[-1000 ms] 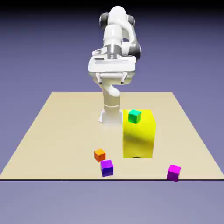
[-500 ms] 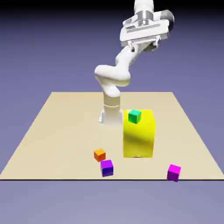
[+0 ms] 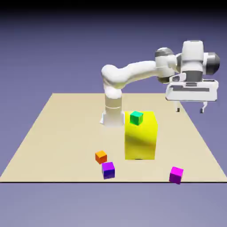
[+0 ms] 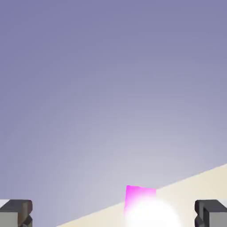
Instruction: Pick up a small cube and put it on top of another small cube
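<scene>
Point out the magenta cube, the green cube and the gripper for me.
Magenta cube point(image 3: 176, 175): exterior view, on its front side.
Green cube point(image 3: 136, 118): exterior view, mid-cube.
Gripper point(image 3: 191, 110): exterior view, between its open fingertips.

In the exterior view, one cube point(image 3: 136, 118) tops the block point(image 3: 140, 144), a close pair of cubes point(image 3: 108, 170) lies left, and a lone cube point(image 3: 176, 175) right.

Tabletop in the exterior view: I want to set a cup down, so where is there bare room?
Bare: the table's left half behind the orange cube, and the front stretch between the violet cube and magenta cube. Crowded: orange beside violet.
</scene>
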Robot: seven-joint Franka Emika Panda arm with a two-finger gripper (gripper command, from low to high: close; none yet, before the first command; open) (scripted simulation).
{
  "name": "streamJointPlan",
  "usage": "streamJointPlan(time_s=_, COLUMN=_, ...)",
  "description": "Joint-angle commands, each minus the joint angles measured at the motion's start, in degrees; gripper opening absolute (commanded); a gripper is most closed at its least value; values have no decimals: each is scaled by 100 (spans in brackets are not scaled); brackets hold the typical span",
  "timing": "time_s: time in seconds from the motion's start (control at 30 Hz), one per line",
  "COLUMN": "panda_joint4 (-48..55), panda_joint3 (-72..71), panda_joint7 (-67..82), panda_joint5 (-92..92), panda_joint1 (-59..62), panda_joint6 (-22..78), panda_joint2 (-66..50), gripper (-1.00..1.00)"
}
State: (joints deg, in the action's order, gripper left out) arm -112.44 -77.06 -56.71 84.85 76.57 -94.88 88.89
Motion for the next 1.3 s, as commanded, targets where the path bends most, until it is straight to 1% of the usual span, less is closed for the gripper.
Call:
streamJointPlan(time_s=0.0, panda_joint4=131, panda_joint3=-207, panda_joint7=-38, panda_joint5=228, panda_joint1=208, panda_joint6=213, panda_joint2=151, gripper=0)
streamJointPlan(time_s=0.17, panda_joint4=717, panda_joint3=-1138, panda_joint7=-211, panda_joint5=1253, panda_joint1=1141, panda_joint6=1168, panda_joint2=830, gripper=0)
streamJointPlan(time_s=0.2, panda_joint4=717, panda_joint3=-1138, panda_joint7=-211, panda_joint5=1253, panda_joint1=1141, panda_joint6=1169, panda_joint2=830, gripper=0)
streamJointPlan(time_s=0.3, panda_joint4=847, panda_joint3=-1744, panda_joint7=-284, panda_joint5=1770, panda_joint1=1100, panda_joint6=663, panda_joint2=1201, gripper=0)
streamJointPlan(time_s=0.33, panda_joint4=847, panda_joint3=-1744, panda_joint7=-284, panda_joint5=1771, panda_joint1=1100, panda_joint6=663, panda_joint2=1201, gripper=-100)
streamJointPlan(time_s=0.37, panda_joint4=847, panda_joint3=-1744, panda_joint7=-284, panda_joint5=1771, panda_joint1=1100, panda_joint6=663, panda_joint2=1201, gripper=-100)
streamJointPlan(time_s=0.47, panda_joint4=709, panda_joint3=-1124, panda_joint7=-222, panda_joint5=1235, panda_joint1=1123, panda_joint6=1161, panda_joint2=816, gripper=-100)
streamJointPlan(time_s=1.27, panda_joint4=-1774, panda_joint3=3116, panda_joint7=-3191, panda_joint5=-4129, panda_joint1=-3859, panda_joint6=-577, panda_joint2=-3497, gripper=-100)
